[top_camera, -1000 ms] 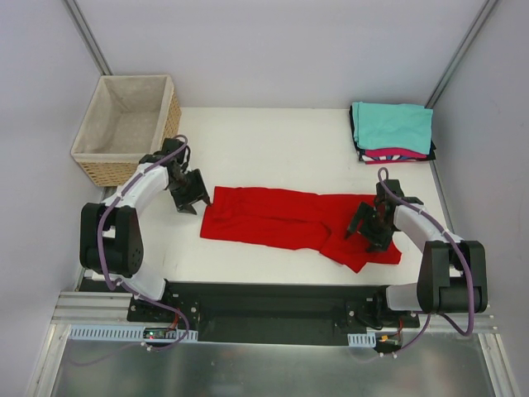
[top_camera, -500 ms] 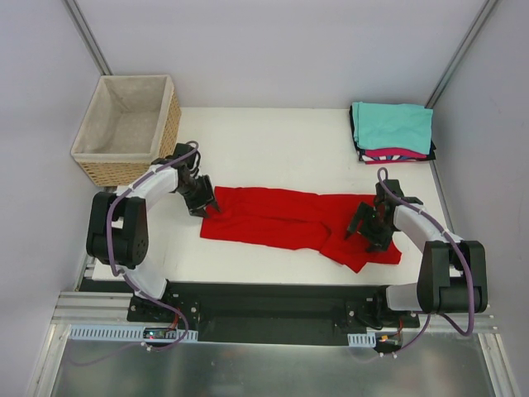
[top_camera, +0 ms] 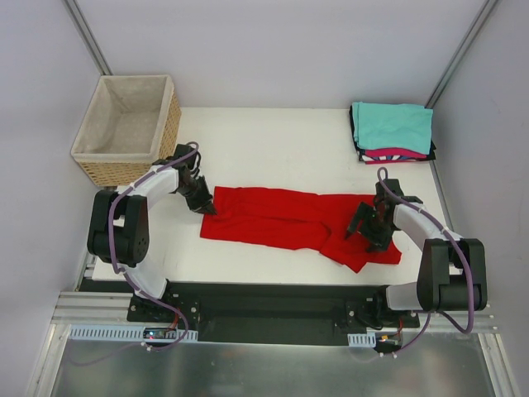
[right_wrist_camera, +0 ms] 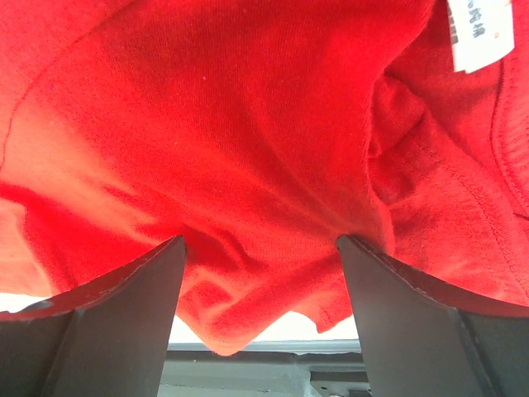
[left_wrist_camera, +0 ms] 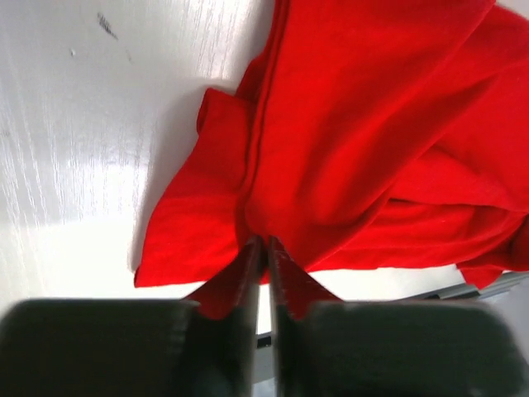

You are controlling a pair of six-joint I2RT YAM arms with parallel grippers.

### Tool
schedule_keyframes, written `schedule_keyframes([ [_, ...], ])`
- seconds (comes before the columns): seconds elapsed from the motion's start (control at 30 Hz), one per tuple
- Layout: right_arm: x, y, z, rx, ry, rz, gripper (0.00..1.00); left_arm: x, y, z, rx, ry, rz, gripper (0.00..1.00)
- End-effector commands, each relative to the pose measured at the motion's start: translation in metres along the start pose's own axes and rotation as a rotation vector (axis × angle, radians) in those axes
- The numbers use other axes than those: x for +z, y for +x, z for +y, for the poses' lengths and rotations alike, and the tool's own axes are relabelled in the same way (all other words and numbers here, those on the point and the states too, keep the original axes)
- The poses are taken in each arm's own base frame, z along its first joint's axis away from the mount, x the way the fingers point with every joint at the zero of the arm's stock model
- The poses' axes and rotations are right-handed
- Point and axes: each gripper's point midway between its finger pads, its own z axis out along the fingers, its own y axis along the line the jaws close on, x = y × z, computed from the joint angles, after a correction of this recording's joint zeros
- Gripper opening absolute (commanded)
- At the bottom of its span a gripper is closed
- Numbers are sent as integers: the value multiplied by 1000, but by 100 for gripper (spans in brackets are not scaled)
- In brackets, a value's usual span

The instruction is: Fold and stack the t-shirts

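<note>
at the left end of the red shirt (top_camera: 281, 217), the left claw (left_wrist_camera: 264, 246) is pinched almost shut on a fold of cloth near the corner, a sliver of red caught between its 2 fingers. from there the shirt stretches across the middle of the white table (top_camera: 273, 141) as a long, rumpled band, roughly folded lengthwise, with bare tabletop showing just beside the pinched edge. at the other end the right claw (top_camera: 374, 230) stands wide, its 2 fingers (right_wrist_camera: 116, 306) spread apart and set down over the bunched right end of the shirt, cloth bulging up between them; they straddle it without gripping. a small white label (right_wrist_camera: 479, 33) lies on the cloth just beyond that claw. well apart, in the far right corner of the table, folded shirts sit in a stack: a teal shirt (top_camera: 393, 126) on top, a pink shirt (top_camera: 388, 153) under it, and a black shirt (top_camera: 357, 142) showing only at the edges. a wicker basket (top_camera: 107, 172) with pale lining stands at the far left corner, near the left arm.
</note>
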Motion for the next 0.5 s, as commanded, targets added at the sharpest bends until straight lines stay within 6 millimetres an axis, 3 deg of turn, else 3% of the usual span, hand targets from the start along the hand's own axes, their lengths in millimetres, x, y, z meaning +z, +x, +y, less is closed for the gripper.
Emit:
schedule_keyframes([
  [0.0,19,14,-9,3,21,48,80,2,3,-4,-6,8,20,0],
  [0.27,19,14,-9,1,22,46,79,-1,-5,-2,7,-19,-12,0],
  [0.47,18,14,-9,1,20,42,79,-25,-31,-8,49,-60,-91,0],
])
